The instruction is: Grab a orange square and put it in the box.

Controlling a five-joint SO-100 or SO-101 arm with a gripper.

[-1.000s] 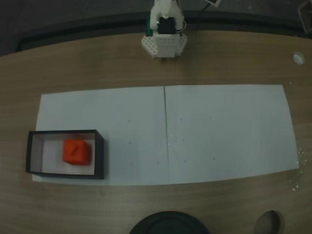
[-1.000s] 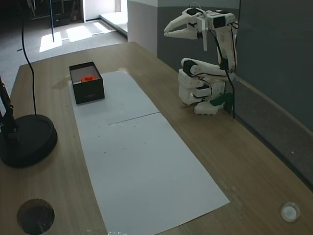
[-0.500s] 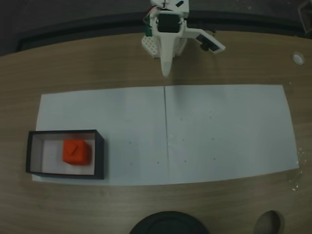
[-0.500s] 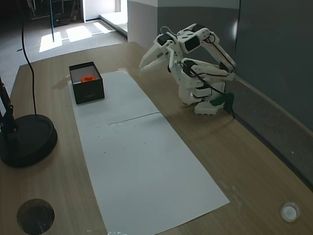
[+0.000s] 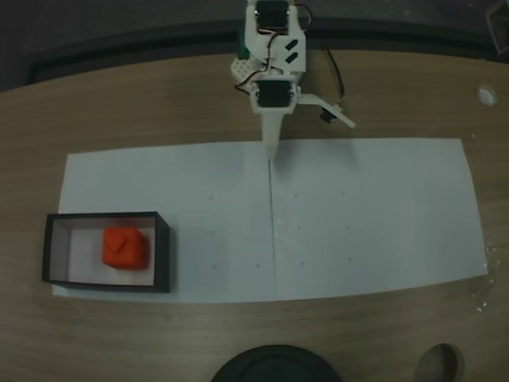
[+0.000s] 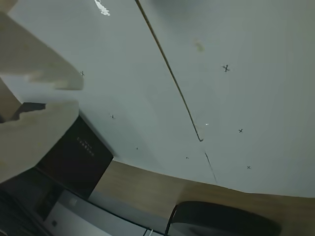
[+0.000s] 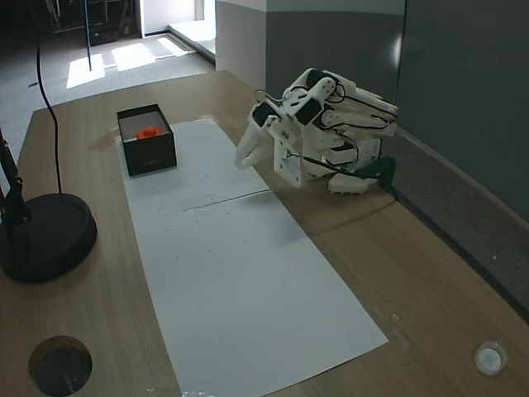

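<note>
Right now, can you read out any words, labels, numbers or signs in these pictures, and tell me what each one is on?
Black box, outer wall, wrist view: one short line of small pale print, too blurred to read.
White paper, wrist view: small hand-drawn "x" marks, no words.
Orange square, a fixed view: a dark triangular dent on top, no lettering.
Nothing else readable.

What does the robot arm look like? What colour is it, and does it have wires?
The arm is white plastic with black motor blocks at its joints. Thin dark and red wires run along it. Its gripper has two long, pointed white fingers, like a beak. The base is white with a green clamp beside it.
</note>
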